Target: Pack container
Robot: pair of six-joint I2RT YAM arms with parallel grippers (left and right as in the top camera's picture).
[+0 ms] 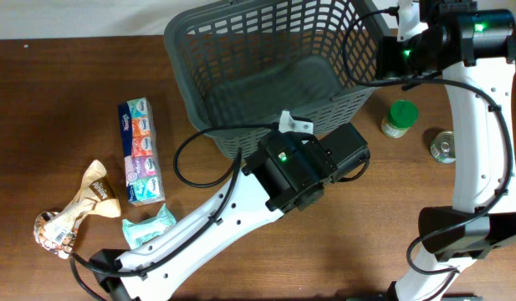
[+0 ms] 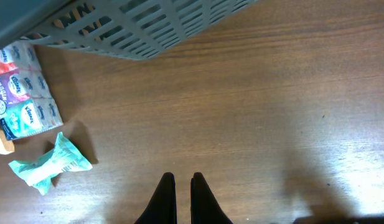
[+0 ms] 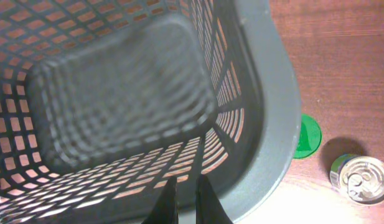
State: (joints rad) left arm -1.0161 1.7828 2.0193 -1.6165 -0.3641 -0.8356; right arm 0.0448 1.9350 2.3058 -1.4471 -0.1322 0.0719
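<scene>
The container [image 1: 266,79], a large dark grey slotted basket, stands at the back middle of the table with nothing in it. My left gripper [image 2: 183,180] is shut and holds nothing. It hovers over bare wood in front of the basket, whose lattice wall [image 2: 148,25] shows at the top of the left wrist view. My right gripper [image 3: 187,183] is shut and holds nothing either. It hangs over the inside of the basket, close to its right rim [image 3: 272,93]. In the overhead view both sets of fingers are hidden under the arms.
Left of the basket lie a tissue multi-pack [image 1: 139,152], a teal packet [image 1: 149,226] and a beige twisted wrapper [image 1: 78,209]. Right of it stand a green-lidded jar [image 1: 400,117] and a silver tin can [image 1: 444,147]. The left arm lies diagonally across the front.
</scene>
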